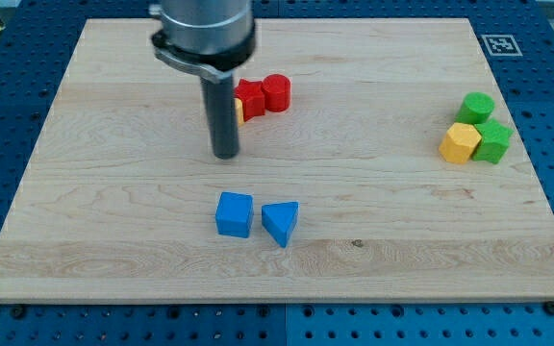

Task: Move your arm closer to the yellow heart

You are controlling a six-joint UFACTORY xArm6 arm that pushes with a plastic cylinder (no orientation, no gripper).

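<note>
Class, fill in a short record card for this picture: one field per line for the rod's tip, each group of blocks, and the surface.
tip: my tip rests on the board, just left of the red group
red group: red star-like block touching red cylinder
yellow heart: only a yellow sliver shows, mostly hidden behind the rod
blue pair: blue cube, blue triangle
right cluster: green cylinder, green block, yellow hexagon
surface: wooden board

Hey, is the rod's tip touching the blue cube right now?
Apart. The camera view shows bare wood between my tip and the blue cube, which lies toward the view's bottom beside the blue triangle.
</note>
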